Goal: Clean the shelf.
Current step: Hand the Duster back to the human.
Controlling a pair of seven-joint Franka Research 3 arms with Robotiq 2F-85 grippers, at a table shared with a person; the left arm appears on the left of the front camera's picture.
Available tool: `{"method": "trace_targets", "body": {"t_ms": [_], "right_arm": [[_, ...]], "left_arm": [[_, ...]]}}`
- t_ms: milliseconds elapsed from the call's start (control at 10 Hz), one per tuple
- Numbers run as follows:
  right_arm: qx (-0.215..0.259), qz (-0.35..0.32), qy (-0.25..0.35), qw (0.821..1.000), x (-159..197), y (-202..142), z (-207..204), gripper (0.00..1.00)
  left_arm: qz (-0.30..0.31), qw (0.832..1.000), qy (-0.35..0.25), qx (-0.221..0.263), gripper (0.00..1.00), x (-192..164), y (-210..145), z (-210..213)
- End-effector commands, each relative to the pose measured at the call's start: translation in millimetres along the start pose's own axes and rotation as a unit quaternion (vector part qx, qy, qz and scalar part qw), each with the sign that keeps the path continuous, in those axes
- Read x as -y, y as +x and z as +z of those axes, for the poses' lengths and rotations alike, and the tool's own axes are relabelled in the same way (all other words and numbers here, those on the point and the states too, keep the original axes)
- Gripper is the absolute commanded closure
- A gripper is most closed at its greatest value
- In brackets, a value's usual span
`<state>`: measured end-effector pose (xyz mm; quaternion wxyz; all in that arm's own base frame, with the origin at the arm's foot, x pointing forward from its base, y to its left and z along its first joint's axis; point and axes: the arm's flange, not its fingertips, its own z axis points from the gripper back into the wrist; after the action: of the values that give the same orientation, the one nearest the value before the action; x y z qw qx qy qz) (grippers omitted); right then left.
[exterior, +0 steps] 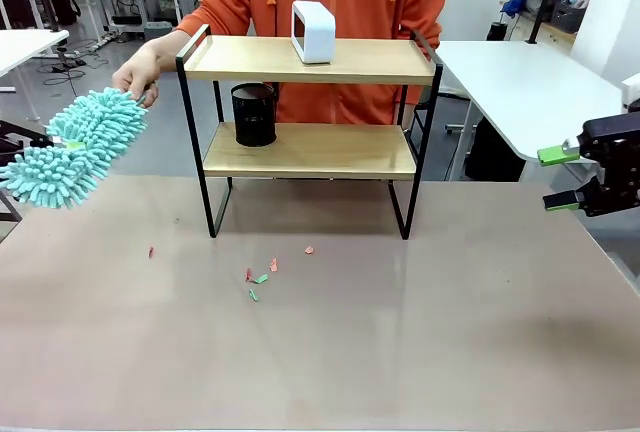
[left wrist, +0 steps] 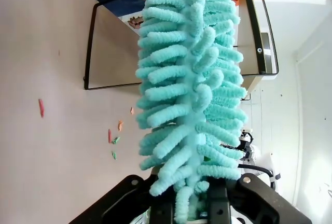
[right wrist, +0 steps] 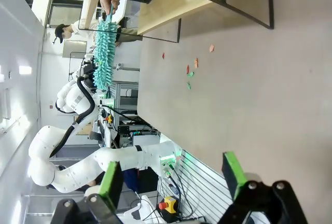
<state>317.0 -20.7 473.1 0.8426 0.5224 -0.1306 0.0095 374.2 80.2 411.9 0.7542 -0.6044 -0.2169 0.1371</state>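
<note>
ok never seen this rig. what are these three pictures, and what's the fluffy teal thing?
Two robot arms share a table with a person. The front view looks across it from the robot's side; the other two come from cameras on each wrist. The teal thing is a duster: the left gripper clamps one end, and the person's hand is at the other. The right gripper hangs open, empty. On the table stands the shelf, carrying a white box above and a black mesh cup below. Small coloured scraps lie before it.
</note>
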Motion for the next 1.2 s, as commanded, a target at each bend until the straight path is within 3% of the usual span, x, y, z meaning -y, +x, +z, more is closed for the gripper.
{"method": "trace_targets", "body": {"t_ms": [0,300,400,500,600,900,1100], "right_arm": [[0.0,-0.004,-0.001,1.0,-0.2,-2.4,0.4,0.0],[0.0,-0.004,-0.001,1.0,-0.2,-2.4,0.4,0.0],[0.0,-0.004,-0.001,1.0,-0.2,-2.4,0.4,0.0],[0.0,-0.004,-0.001,1.0,-0.2,-2.4,0.4,0.0],[0.0,-0.004,-0.001,1.0,-0.2,-2.4,0.4,0.0],[0.0,-0.004,-0.001,1.0,-0.2,-2.4,0.4,0.0],[0.0,0.0,0.0,1.0,0.0,0.0,0.0,0.0]], "left_arm": [[-0.01,1.0,-0.001,0.003,0.9,1.2,-4.6,2.2],[-0.01,1.0,-0.001,0.003,0.9,1.2,-4.6,2.2],[-0.002,1.0,0.0,0.0,0.44,1.8,1.5,0.2],[-0.016,1.0,0.008,-0.009,0.26,5.2,-0.2,-1.7],[-0.02,1.0,0.013,-0.018,0.0,8.1,-1.8,-4.6],[-0.025,0.999,0.005,-0.021,0.0,16.0,-2.9,-8.5],[-0.03,0.998,-0.017,-0.048,0.0,22.8,-13.3,-9.5]]}}
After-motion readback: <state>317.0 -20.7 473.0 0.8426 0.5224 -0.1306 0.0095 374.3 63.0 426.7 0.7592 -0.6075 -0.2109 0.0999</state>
